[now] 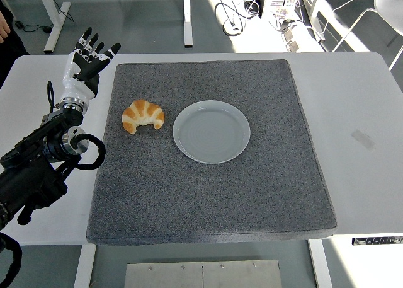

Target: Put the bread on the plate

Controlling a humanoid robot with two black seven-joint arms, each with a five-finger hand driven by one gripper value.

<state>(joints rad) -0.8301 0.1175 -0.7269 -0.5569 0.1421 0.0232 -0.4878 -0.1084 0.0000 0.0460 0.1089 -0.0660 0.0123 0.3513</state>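
A golden croissant lies on the grey mat, just left of an empty pale grey plate near the mat's middle. My left hand is raised over the table's far left, beyond the mat's left edge and behind and to the left of the croissant. Its fingers are spread and it holds nothing. The right arm is out of view.
The white table extends right of the mat. Table legs, cables and a chair stand on the floor beyond the far edge. A person's hand shows at the top left corner.
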